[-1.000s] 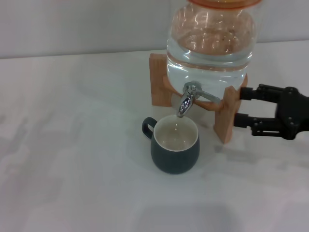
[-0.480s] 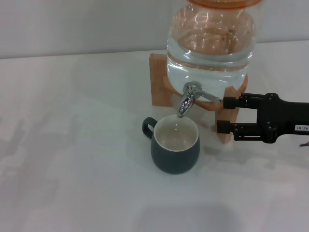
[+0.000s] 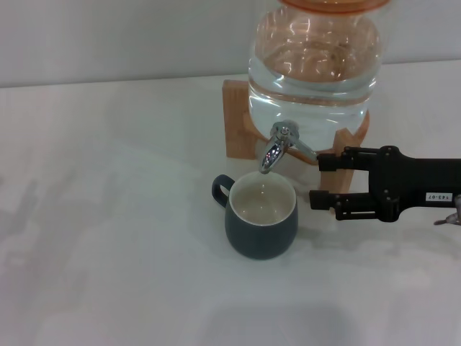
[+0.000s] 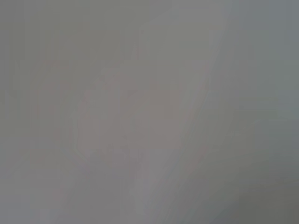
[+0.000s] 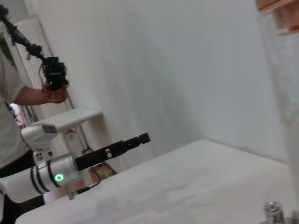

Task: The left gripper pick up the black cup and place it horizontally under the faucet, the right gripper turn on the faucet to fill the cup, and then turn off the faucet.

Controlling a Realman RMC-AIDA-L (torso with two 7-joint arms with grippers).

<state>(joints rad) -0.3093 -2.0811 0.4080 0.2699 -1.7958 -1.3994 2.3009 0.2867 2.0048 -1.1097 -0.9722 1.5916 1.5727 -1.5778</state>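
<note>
The black cup (image 3: 261, 216) stands upright on the white table (image 3: 108, 216), its cream inside showing, right under the spout of the chrome faucet (image 3: 277, 148). The faucet sits on the clear glass water jar (image 3: 313, 65), which rests on a wooden stand (image 3: 238, 122). My right gripper (image 3: 317, 180) is open, level with the faucet on its right. Its upper fingertip (image 3: 325, 160) meets the end of the faucet's lever. My left gripper (image 5: 135, 140) shows only in the right wrist view, far off beyond the table's edge on its silver-white arm (image 5: 46, 175). The left wrist view shows only blank grey.
The jar (image 5: 280, 70) and the faucet's top (image 5: 273, 209) edge the right wrist view. A person (image 5: 14, 102) holding a camera rig stands beyond the table, beside a small white side table (image 5: 70, 116).
My right gripper has moved left, from beside the wooden stand up to the faucet's lever. The faucet has turned slightly. The cup has not moved.
</note>
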